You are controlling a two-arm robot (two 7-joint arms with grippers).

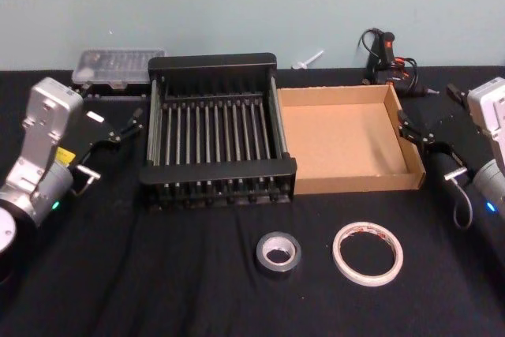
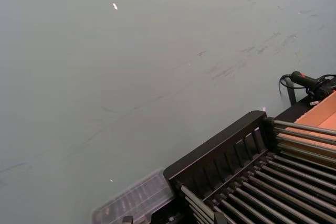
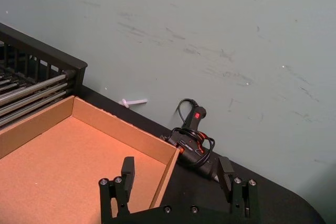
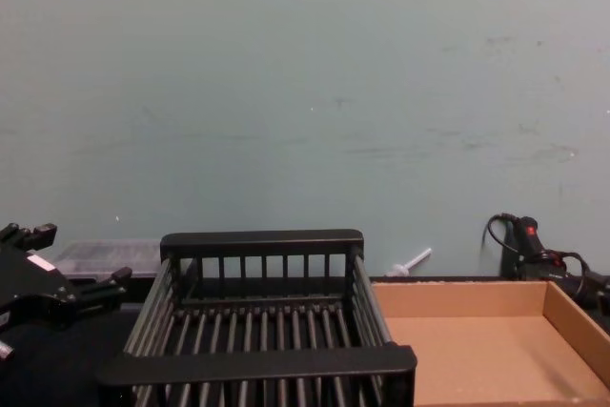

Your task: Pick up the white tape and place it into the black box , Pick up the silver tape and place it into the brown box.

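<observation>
White tape [image 1: 368, 252] lay flat on worktop [image 1: 197, 290] before brown box [image 1: 347, 183]; silver tape [image 1: 278, 252] just left, before black box [image 1: 217, 171]. Both likely light, stiff; pinch across rim. Right end effector [image 3: 177, 174] spread wide, empty; left end effector [image 1: 130, 124] beside crate, wide open.

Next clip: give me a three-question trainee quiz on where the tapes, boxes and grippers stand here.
1. True or false: the white tape already lies in the black box.
2. Which roll lies nearer the robot's left, white or silver tape?
3. The right gripper is: A) shut on a roll, B) open over the brown box rim, C) inside the black box.

Key: 1 false, it lies on the table. 2 silver. 3 B; the left gripper waits beside the black box.
</observation>
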